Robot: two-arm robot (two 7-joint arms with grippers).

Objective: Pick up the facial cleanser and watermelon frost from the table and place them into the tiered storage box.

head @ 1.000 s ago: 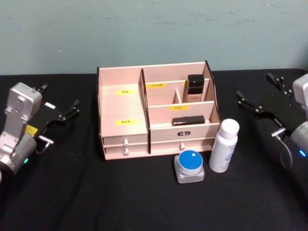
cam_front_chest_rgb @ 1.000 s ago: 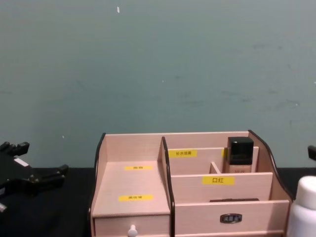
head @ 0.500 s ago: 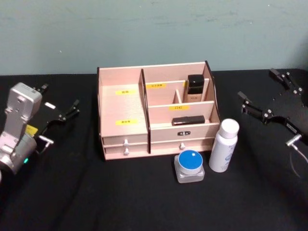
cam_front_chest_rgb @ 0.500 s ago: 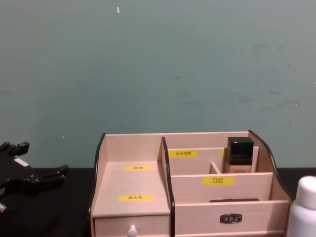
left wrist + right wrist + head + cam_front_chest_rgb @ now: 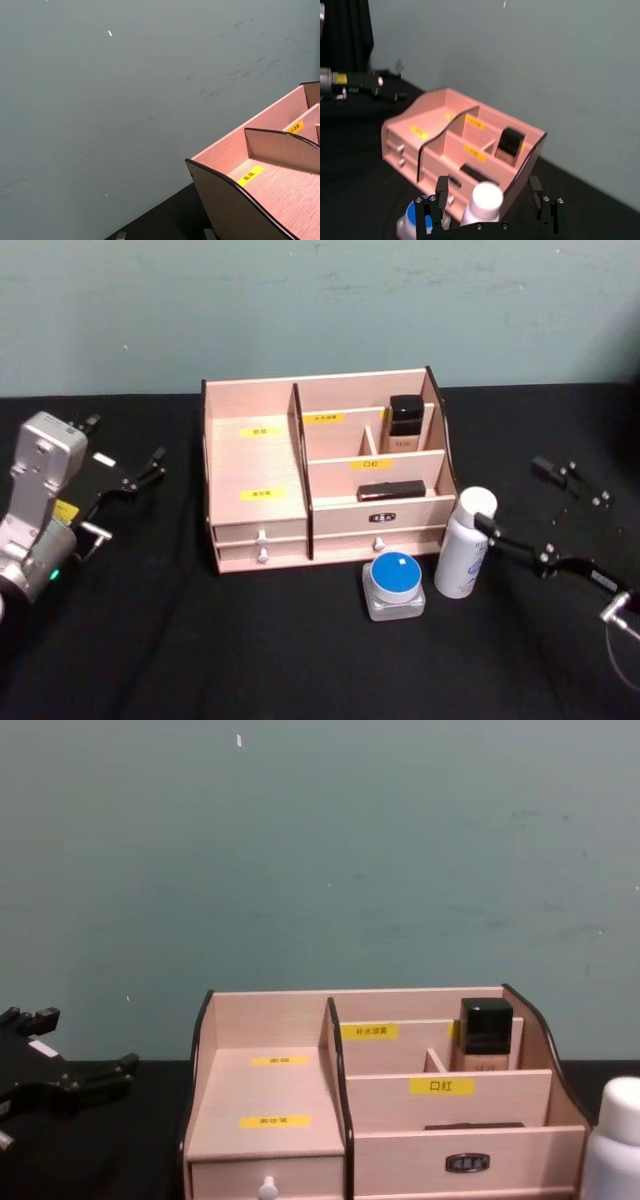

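Observation:
The facial cleanser (image 5: 464,550), a tall white bottle, stands on the black table just off the front right corner of the tiered storage box (image 5: 255,465). The watermelon frost (image 5: 393,585), a frosted jar with a blue lid, sits left of it in front of the drawers. My right gripper (image 5: 515,496) is open immediately right of the bottle, one fingertip level with its cap. In the right wrist view the bottle's cap (image 5: 485,196) appears between the open fingers (image 5: 433,206), with the jar (image 5: 411,216) off to one side. My left gripper (image 5: 125,445) rests open at the far left.
Inside the box (image 5: 400,1105), a beige bottle with a black cap (image 5: 405,423) occupies the back right compartment and a flat black item (image 5: 391,490) lies in the front one. The box's wide left compartment (image 5: 280,185) holds nothing. A teal wall rises behind the table.
My right gripper has come in from the far right, ending beside the cleanser's cap. The left arm, bottle and jar have not moved.

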